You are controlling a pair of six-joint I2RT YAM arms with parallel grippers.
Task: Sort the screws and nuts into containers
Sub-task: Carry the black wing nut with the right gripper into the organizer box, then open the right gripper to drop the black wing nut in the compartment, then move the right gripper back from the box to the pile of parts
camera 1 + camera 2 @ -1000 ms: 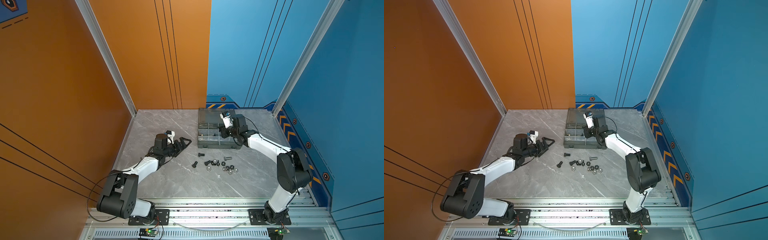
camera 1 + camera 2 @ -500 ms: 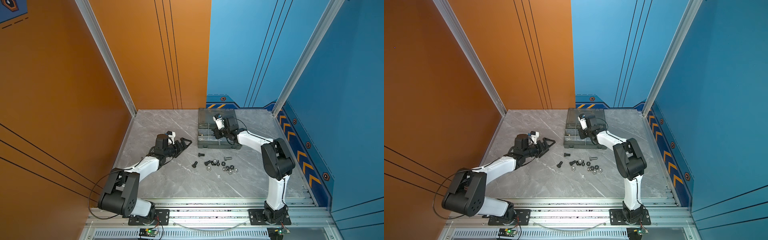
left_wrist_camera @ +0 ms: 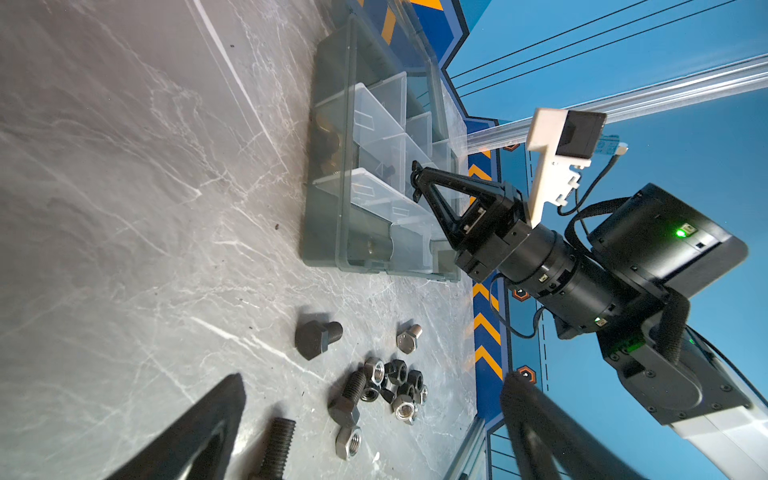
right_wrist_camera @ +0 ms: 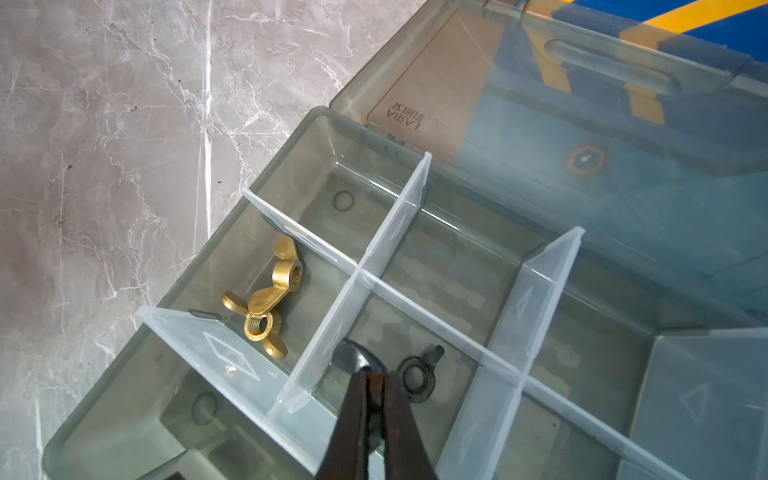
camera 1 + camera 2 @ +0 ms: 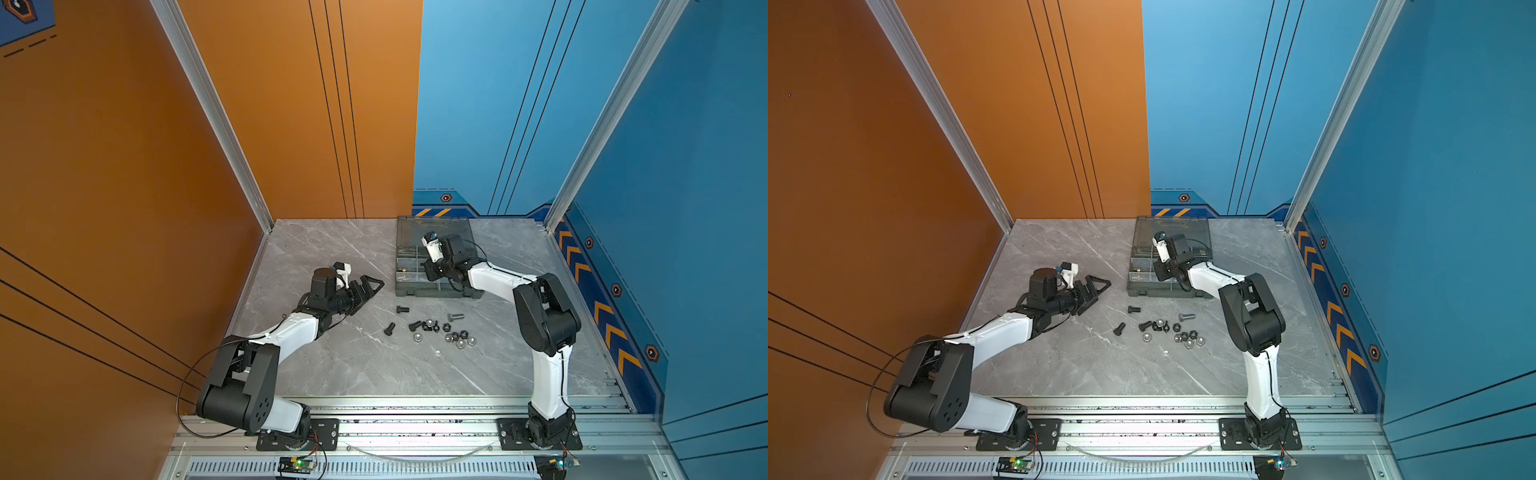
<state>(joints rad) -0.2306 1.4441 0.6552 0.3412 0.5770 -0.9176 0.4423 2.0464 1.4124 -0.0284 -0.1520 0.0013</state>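
1. Since a second ago your right arm's elbow has swung in and its wrist has shifted left over the smoky-grey translucent plastic organizer case (image 5: 436, 293); the left arm has stayed.
2. The right gripper (image 4: 368, 372) is clenched on a small glossy black piece (image 4: 353, 355), seemingly a winged nut, above the compartment holding a black winged nut (image 4: 417, 376).
3. Two brass-gold winged nuts (image 4: 266, 299) lie beyond a clear divider (image 4: 324, 345).
4. The left gripper (image 5: 370, 287) hangs spread wide, empty, near the loose black and silver screws and nuts (image 5: 440, 332) on the grey marble table (image 5: 332, 374).
5. In both top views the right wrist hides the compartments.
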